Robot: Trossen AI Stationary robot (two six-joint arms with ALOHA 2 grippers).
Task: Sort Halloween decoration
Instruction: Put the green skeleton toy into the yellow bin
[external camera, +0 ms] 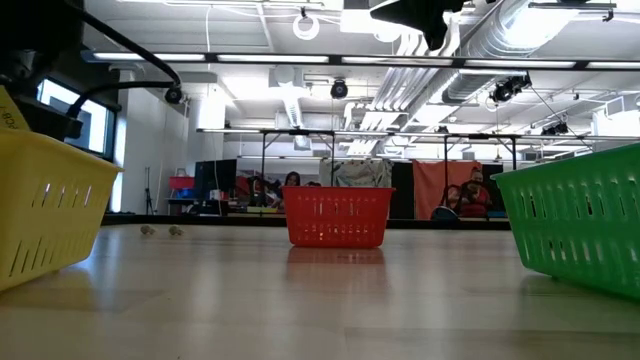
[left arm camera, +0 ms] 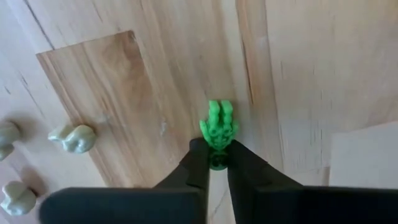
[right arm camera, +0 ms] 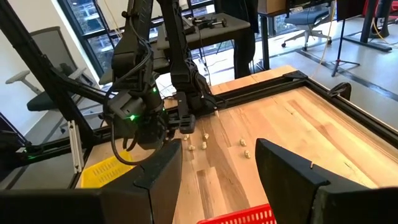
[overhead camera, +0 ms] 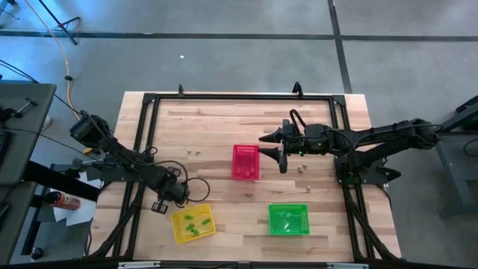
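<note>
Left gripper (left arm camera: 217, 155): fingers pressed together on a green trinket (left arm camera: 218, 126), pinching its lower end so that most of the figure stands out beyond the fingertips; the wood of the table (overhead camera: 224, 127) lies behind it.
Left arm: seen from above, it reaches in from 9 o'clock and ends near 7 o'clock, its gripper (overhead camera: 181, 190) just beside the yellow basket (overhead camera: 193, 223).
Right gripper (right arm camera: 217, 168): fingers part open with nothing between them; from above it (overhead camera: 275, 147) hangs near the table's centre, just to the 3 o'clock side of the red basket (overhead camera: 246, 161).
Right arm: enters from 3 o'clock and stretches toward the centre.
Pale trinkets, left wrist view: three whitish pieces (left arm camera: 73, 137) lie on the wood, apart from the pinched green one.
Pale trinkets, overhead: a small pair (overhead camera: 196, 151) toward 10 o'clock of the red basket; another pair (overhead camera: 302, 168) at about 3 o'clock of it, below the right gripper.
Pale trinkets, table-level view: two (external camera: 161, 230) rest on the board well to one side of the red basket (external camera: 337, 215).
Yellow basket: at about 7 o'clock on the table, holding several green pieces (overhead camera: 196, 224).
Green basket (overhead camera: 288, 219): at about 5 o'clock; its contents cannot be made out.
Red basket: near the centre; small pieces inside are too fine to identify.
</note>
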